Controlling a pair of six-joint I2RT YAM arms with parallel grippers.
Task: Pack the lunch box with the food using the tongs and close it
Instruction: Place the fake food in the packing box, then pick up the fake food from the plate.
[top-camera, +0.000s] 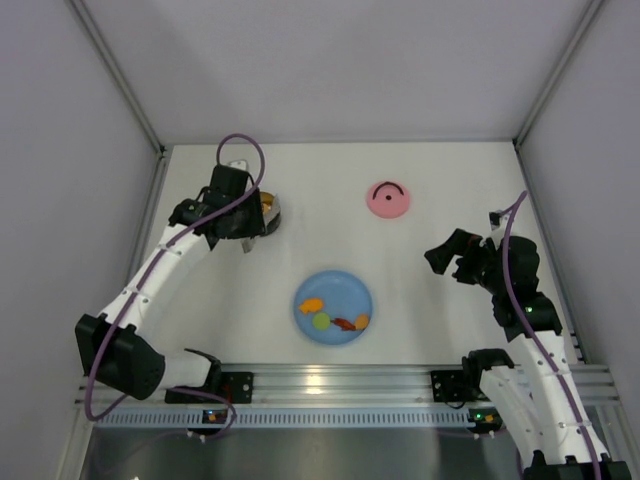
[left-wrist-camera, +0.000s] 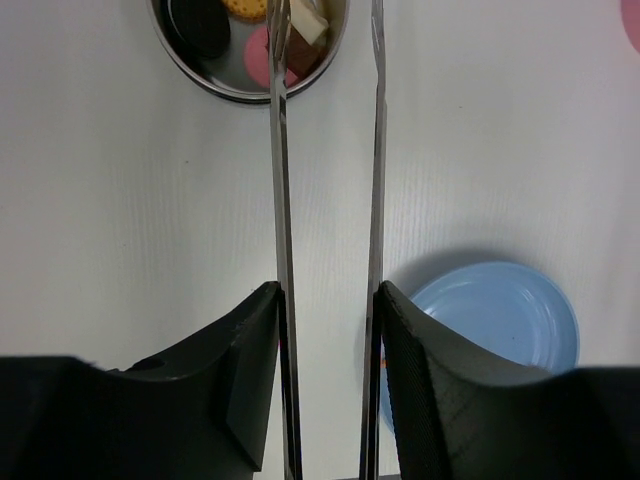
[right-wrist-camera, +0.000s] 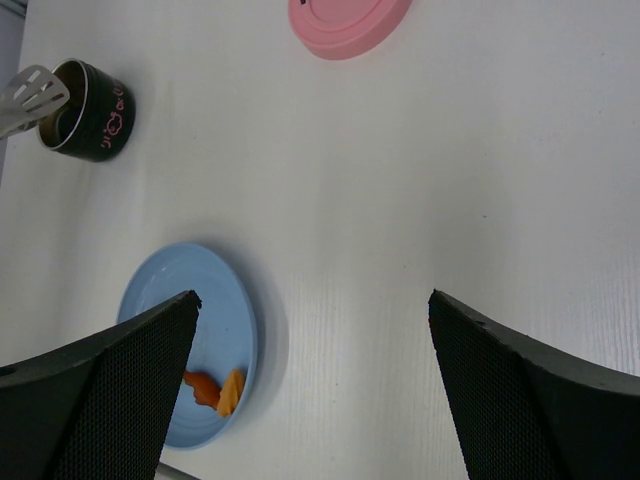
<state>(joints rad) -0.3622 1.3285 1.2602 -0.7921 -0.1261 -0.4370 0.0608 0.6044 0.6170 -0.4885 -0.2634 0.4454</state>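
Left wrist: our left jaws clamp the tongs (left-wrist-camera: 375, 150), one tip over the lunch box (left-wrist-camera: 225, 92); our right jaws stand apart.

Silver tongs (left-wrist-camera: 280, 200) run between the left gripper's (left-wrist-camera: 328, 292) black fingers (left-wrist-camera: 240, 380). Ahead of them the lunch box (right-wrist-camera: 95, 125), dark outside with pink print, shines steel around black, yellow, pink and brown food (left-wrist-camera: 200, 22). Right of the gripper are a pale blue plate (left-wrist-camera: 520, 320) and a pink, dark-handled lid (top-camera: 388, 199).
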